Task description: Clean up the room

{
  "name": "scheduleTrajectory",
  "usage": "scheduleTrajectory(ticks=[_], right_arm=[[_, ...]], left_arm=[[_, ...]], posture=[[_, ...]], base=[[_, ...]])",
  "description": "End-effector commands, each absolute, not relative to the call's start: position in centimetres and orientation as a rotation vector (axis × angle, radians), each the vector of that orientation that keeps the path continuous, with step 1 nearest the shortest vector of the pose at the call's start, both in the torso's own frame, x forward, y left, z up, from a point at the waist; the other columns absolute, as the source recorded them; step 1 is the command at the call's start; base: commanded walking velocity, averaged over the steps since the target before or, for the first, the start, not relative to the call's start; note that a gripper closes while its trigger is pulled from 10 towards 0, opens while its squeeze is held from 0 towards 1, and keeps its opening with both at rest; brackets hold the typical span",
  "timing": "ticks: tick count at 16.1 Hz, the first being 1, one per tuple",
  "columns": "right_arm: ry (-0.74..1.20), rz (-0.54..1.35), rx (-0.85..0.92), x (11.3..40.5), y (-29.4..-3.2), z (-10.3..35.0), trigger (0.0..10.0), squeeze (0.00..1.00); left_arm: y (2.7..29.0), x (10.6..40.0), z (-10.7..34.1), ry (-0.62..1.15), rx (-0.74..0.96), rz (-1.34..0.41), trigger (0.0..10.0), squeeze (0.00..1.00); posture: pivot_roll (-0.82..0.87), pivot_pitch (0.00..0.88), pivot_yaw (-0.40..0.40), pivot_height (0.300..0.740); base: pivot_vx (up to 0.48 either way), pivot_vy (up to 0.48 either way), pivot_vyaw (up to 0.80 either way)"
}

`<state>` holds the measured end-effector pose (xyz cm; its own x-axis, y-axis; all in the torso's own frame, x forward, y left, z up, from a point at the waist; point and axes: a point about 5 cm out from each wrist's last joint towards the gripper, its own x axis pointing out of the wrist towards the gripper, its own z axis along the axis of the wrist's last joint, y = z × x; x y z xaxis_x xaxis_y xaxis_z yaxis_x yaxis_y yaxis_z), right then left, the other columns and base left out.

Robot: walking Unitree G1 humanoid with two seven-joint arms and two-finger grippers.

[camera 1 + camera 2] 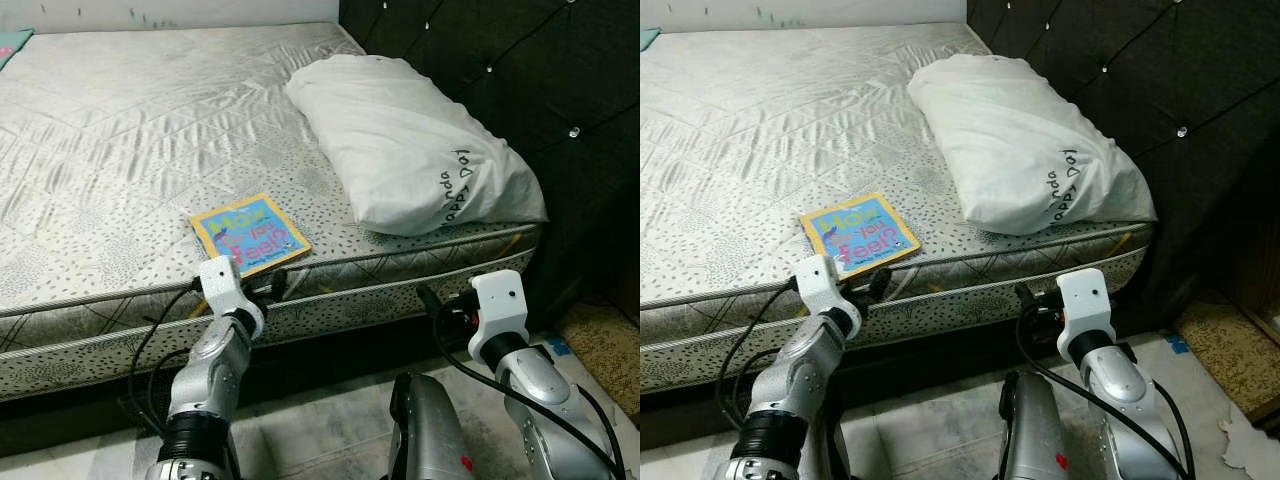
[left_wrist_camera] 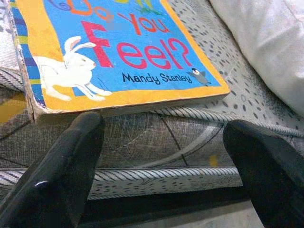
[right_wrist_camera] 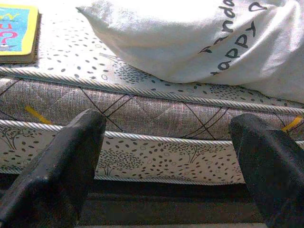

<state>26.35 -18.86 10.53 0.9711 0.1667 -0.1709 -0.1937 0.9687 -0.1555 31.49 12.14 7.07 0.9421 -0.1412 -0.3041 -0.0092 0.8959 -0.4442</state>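
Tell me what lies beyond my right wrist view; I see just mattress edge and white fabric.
Observer: That fabric is a white pillow lying against the dark tufted headboard.
Operator: Report the left arm.
Observer: The left gripper is open, level with the mattress side, just below a blue and yellow picture book.
Operator: Say where the book sits.
Observer: Flat near the mattress's front edge, apart from the pillow.

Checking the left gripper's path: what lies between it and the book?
Only the mattress edge, seen in the left wrist view; the open left gripper sits just below the book.
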Motion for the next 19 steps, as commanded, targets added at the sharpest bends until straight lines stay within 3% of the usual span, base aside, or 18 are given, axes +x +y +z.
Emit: scheduleTrajectory(ticks=[1, 14, 19], right_arm=[[0.158, 0.183, -0.177, 26.5, -19.0, 10.5, 10.0, 0.0], [0.171, 0.175, -0.182, 26.3, -19.3, 9.8, 10.0, 0.0], [0.169, 0.176, -0.177, 26.3, -19.2, 9.8, 10.0, 0.0]], left_arm=[[12.6, 31.4, 7.3, 0.338, -0.458, -0.055, 10.0, 0.0], [18.3, 30.6, 7.7, 0.321, -0.393, 0.094, 10.0, 0.0], [17.0, 30.4, 7.3, 0.364, -0.396, 0.062, 10.0, 0.0]], posture=[[-0.2, 0.0, -0.036, 0.472], [-0.18, 0.0, -0.03, 0.472], [-0.18, 0.0, -0.028, 0.472]], base=[[0.0, 0.0, 0.0], [0.0, 0.0, 0.0], [0.0, 0.0, 0.0]])
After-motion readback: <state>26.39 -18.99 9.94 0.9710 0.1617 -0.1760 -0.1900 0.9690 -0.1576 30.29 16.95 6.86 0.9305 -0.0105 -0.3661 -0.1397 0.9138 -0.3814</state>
